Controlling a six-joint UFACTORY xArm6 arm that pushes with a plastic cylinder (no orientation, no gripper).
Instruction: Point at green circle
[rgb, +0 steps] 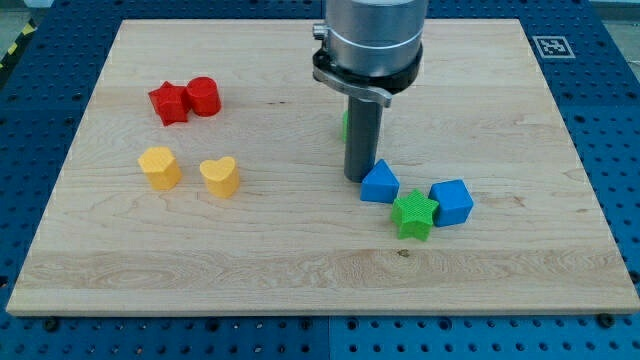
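Note:
The green circle block shows only as a thin green sliver at the left edge of my dark rod, which hides most of it. My tip rests on the board just below that sliver and touches or nearly touches the blue triangular block to its right.
A green star and a blue cube lie right of the blue triangular block. A red star and red cylinder sit at upper left. Two yellow blocks lie below them. The wooden board lies on a blue pegboard.

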